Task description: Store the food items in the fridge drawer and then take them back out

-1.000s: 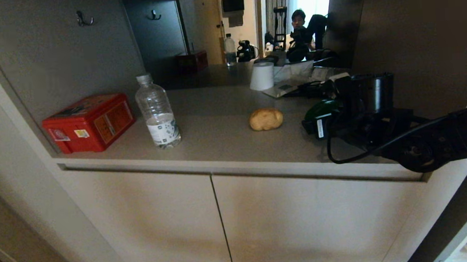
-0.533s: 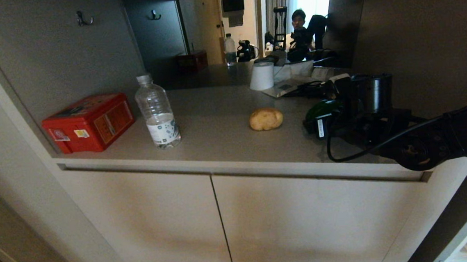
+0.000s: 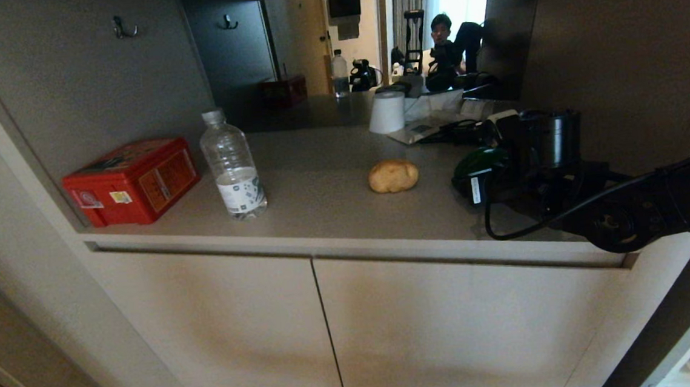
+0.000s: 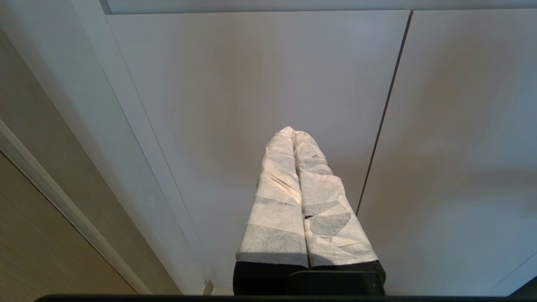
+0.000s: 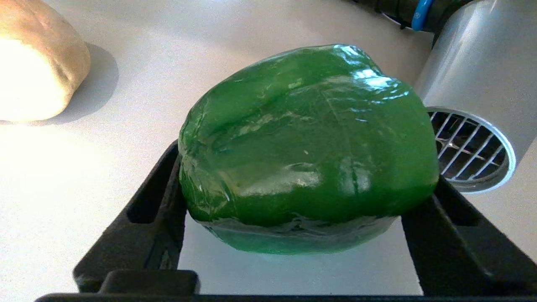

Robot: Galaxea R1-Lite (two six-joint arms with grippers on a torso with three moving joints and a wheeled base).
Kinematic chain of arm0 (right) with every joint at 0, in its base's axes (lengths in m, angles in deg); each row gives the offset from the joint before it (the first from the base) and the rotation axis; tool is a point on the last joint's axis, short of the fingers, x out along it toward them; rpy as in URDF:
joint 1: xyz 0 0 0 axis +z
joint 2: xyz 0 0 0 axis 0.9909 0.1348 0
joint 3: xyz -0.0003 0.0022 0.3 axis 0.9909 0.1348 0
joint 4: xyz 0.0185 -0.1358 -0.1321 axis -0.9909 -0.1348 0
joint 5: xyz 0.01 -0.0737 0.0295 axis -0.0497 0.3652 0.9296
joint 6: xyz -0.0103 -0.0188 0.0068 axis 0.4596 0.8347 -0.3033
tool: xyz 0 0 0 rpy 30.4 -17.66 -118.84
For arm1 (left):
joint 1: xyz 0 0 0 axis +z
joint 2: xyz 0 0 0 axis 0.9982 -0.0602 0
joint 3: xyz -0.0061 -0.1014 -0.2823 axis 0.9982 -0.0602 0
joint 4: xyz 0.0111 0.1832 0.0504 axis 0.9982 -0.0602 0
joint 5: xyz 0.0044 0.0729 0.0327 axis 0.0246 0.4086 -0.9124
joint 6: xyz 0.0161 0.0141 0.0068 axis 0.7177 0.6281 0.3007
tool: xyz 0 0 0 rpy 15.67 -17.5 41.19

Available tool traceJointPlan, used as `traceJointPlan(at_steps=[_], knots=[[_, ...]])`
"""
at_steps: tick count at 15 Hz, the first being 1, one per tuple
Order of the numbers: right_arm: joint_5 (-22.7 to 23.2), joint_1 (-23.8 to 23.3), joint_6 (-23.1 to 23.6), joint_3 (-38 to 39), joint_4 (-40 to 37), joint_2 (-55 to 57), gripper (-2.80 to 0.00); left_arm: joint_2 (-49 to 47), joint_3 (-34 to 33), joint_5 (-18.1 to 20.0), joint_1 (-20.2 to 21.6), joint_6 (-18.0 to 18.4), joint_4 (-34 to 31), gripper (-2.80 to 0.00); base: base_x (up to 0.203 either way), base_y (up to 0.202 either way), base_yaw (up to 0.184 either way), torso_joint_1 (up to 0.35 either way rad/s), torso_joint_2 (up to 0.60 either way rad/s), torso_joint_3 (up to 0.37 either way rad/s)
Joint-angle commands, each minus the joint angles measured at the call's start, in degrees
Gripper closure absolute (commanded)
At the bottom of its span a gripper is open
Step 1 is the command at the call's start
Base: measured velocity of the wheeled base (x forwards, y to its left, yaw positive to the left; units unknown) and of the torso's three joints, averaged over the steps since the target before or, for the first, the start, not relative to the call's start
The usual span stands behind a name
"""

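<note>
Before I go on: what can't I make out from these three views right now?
- Fridge drawer: in no view.
- Bell pepper: in the head view the right gripper covers most of it.
- Grip: in the right wrist view the pepper fills the jaws; firm contact cannot be told.
- Potato: cut off there by the frame edge.

potato left of pepper, on counter
</note>
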Motion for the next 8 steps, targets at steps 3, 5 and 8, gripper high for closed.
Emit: traceJointPlan(at_steps=[3,5,8], knots=[[-0.1,0.0,0.0,-0.1,0.2,-0.1,0.00,0.1,-0.6,0.0,0.0,0.0,0.0,0.00,0.000,0.000,0.000,0.000,0.00,0.000],[-0.2,0.0,0.1,0.2,0.1,-1.2,0.00,0.1,-0.6,0.0,0.0,0.0,0.0,0.00,0.000,0.000,0.000,0.000,0.00,0.000],[-0.2,0.4,0.2,0.9,0.1,-4.2,0.00,0.1,-0.6,0.0,0.0,0.0,0.0,0.00,0.000,0.000,0.000,0.000,0.00,0.000]])
